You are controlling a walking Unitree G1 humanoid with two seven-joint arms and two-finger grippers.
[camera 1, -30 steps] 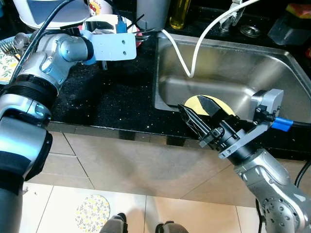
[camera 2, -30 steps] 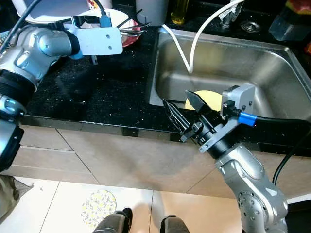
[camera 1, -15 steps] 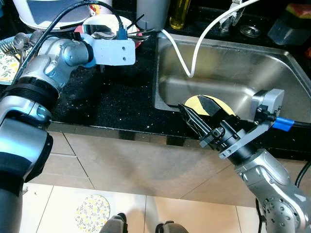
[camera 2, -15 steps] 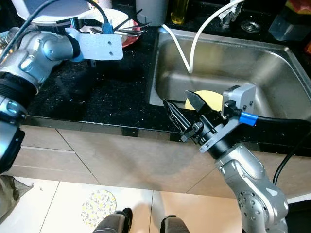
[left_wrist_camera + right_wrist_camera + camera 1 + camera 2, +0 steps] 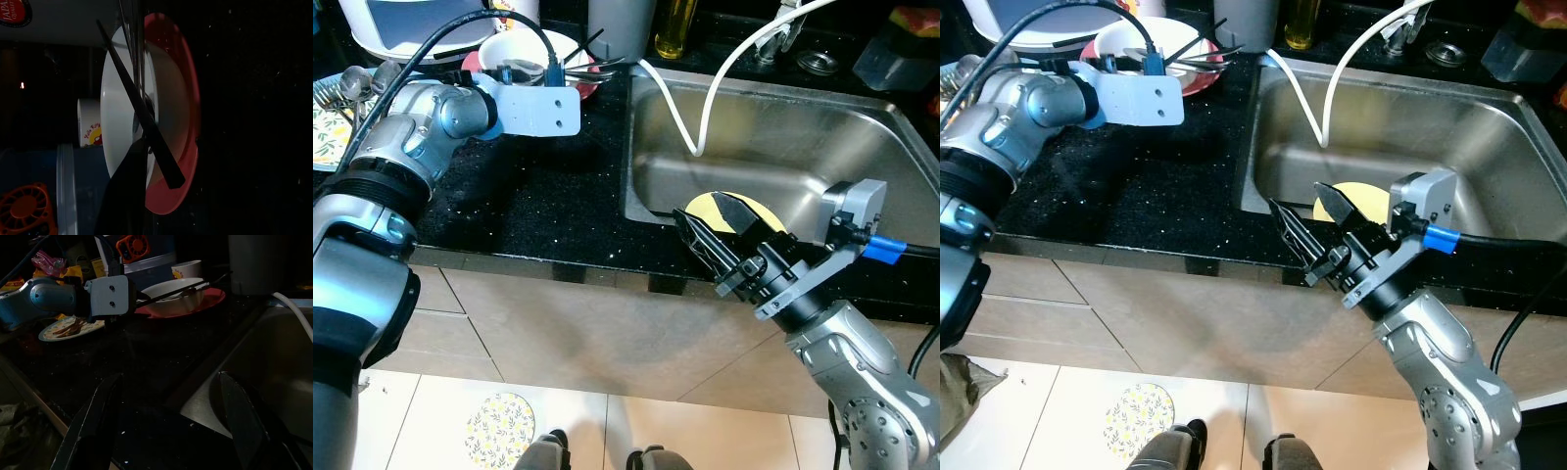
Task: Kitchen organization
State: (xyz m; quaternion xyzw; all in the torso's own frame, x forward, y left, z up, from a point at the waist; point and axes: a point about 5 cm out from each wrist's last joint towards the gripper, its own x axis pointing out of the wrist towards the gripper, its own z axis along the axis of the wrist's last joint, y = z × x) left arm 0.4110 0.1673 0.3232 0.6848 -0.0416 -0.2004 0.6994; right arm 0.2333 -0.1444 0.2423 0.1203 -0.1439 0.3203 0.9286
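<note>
My left claw [image 5: 146, 161] reaches across the black counter [image 5: 538, 186] toward one white bowl [image 5: 1141, 39], which sits on one red plate [image 5: 188, 117] at the counter's back edge, left of the sink [image 5: 783, 147]. The bowl lies straight ahead of this claw, just beyond its tips. Dark utensils [image 5: 139, 105] rest across the bowl's rim, their long axis running across my reach; how many I cannot tell. I cannot tell whether this claw is parted or closed. My right claw [image 5: 710, 235] hovers wide apart and empty at the sink's near edge, well away from the bowl, above one yellow plate [image 5: 705, 208]. The left arm is clearly nearer.
</note>
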